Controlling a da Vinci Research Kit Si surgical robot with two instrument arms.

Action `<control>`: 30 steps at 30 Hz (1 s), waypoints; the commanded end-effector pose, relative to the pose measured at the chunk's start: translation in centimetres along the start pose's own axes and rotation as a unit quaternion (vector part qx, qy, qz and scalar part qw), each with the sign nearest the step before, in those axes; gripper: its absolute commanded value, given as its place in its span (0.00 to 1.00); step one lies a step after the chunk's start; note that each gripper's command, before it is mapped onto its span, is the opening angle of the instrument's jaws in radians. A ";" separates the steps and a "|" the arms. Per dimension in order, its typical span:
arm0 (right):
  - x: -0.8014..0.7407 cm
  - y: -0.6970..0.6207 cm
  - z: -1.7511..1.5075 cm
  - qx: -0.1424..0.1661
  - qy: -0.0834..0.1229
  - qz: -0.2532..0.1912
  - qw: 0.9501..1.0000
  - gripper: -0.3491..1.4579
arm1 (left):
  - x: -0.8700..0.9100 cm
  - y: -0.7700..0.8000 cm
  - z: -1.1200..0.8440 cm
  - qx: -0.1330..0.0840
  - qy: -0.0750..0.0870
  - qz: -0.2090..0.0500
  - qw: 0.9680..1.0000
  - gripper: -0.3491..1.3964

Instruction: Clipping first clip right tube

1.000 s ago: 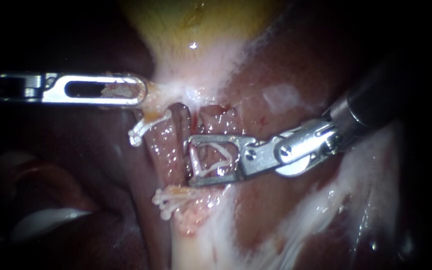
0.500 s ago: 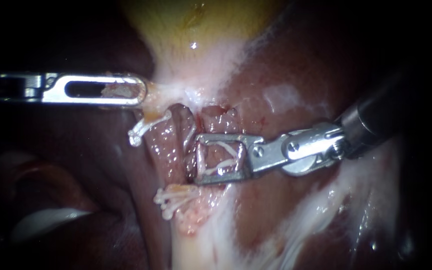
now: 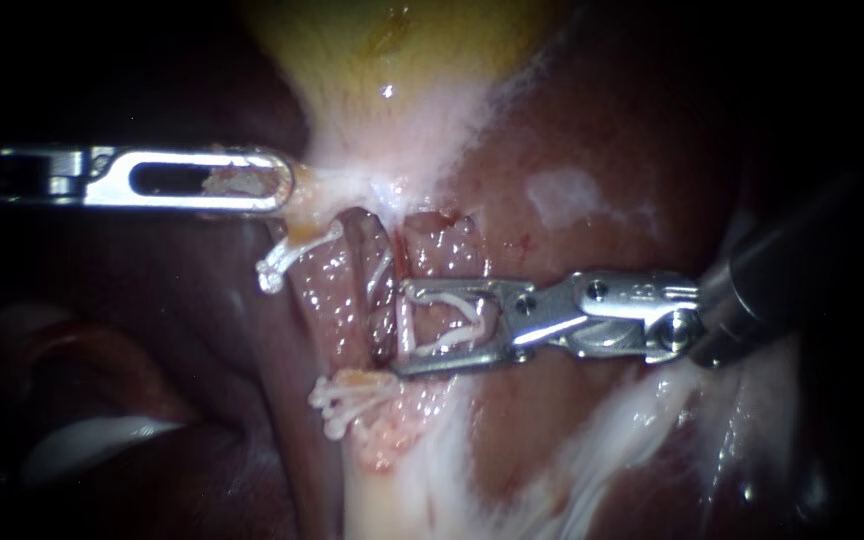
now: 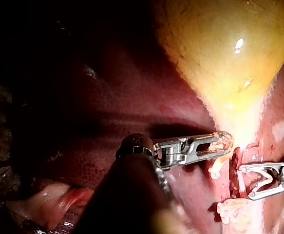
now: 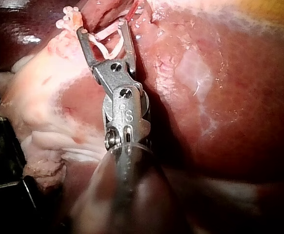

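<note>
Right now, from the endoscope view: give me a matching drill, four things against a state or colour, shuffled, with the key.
Things:
1. left instrument
2. right instrument
3. gallbladder
4. left tube

States:
A. yellow
B. jaws hold an open white clip at the right tube
C. three white clips on it
D. jaws shut on the gallbladder's neck

Pairs: 1-D, 2-B, 3-A, 4-C
</note>
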 end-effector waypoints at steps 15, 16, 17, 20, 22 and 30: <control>-0.25 0.12 0.02 0.004 0.000 0.064 0.998 0.47 | 0.00 -0.03 -0.01 0.000 0.000 -0.001 1.000 0.00; -0.25 0.12 0.02 0.003 0.000 0.067 0.998 0.47 | 0.00 -0.03 -0.01 0.000 0.000 -0.001 1.000 0.00; -0.25 0.12 0.01 0.005 0.000 0.070 0.998 0.47 | 0.00 -0.03 -0.02 0.000 0.000 -0.001 1.000 0.00; -0.25 0.12 0.00 0.007 0.001 0.076 0.997 0.47 | 0.00 -0.03 -0.02 0.000 0.000 -0.001 1.000 0.00; -0.24 0.12 0.00 0.008 0.001 0.079 0.997 0.47 | 0.00 -0.03 -0.02 0.000 0.000 -0.001 1.000 0.00; -0.20 0.11 0.11 0.022 0.020 0.098 0.995 0.47 | 0.00 -0.03 -0.02 0.000 0.000 -0.001 1.000 0.00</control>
